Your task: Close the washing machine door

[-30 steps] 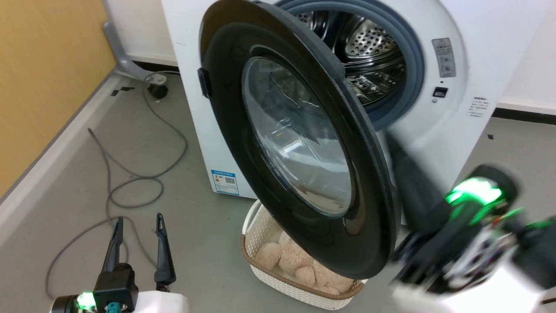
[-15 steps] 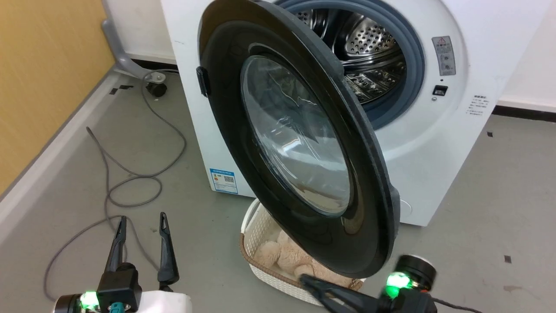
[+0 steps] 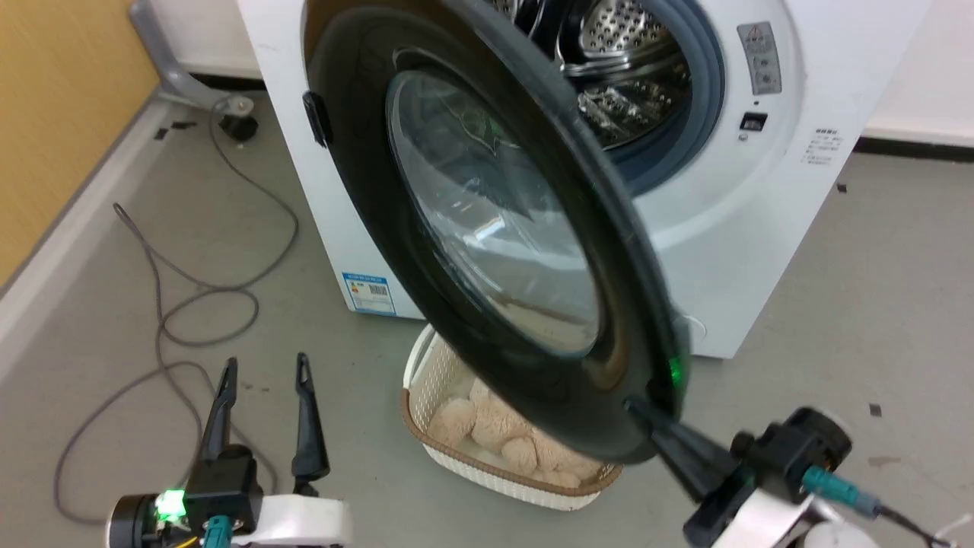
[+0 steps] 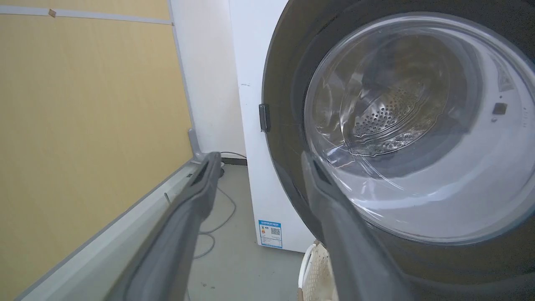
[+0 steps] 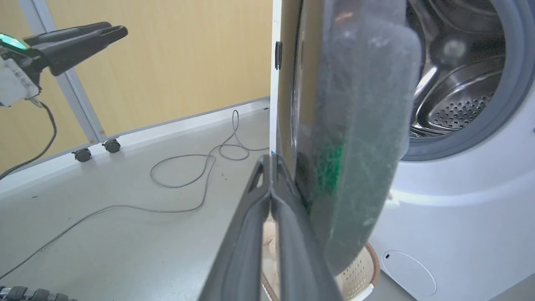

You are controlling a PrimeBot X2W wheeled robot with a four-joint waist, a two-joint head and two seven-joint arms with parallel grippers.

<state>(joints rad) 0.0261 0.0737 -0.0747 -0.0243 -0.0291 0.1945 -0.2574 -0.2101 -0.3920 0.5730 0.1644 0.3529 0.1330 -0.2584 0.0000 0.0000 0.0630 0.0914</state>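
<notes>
The washing machine door [image 3: 494,221], glossy black with a bulging glass window, stands wide open, swung out toward me from the white washing machine [image 3: 761,213]. The steel drum [image 3: 631,61] shows behind it. My right gripper [image 3: 633,407] is shut with nothing in it. Its tips are against or just short of the door's lower outer rim. In the right wrist view the shut right gripper [image 5: 270,161] lies beside the door's edge [image 5: 359,125]. My left gripper [image 3: 265,364] is open and empty, well above the floor left of the door. The left wrist view has the left gripper [image 4: 260,161] facing the door's window [image 4: 418,125].
A cream basket [image 3: 415,380] holding plush toys sits on the floor under the door. A grey cable [image 3: 183,320] loops over the floor at left. A yellow wall panel [image 3: 53,114] runs along the left, with a castor-footed frame [image 5: 110,145].
The head camera has shifted. My right gripper swung down out of the blur at right, ending at the door's lower rim. The left gripper stays open.
</notes>
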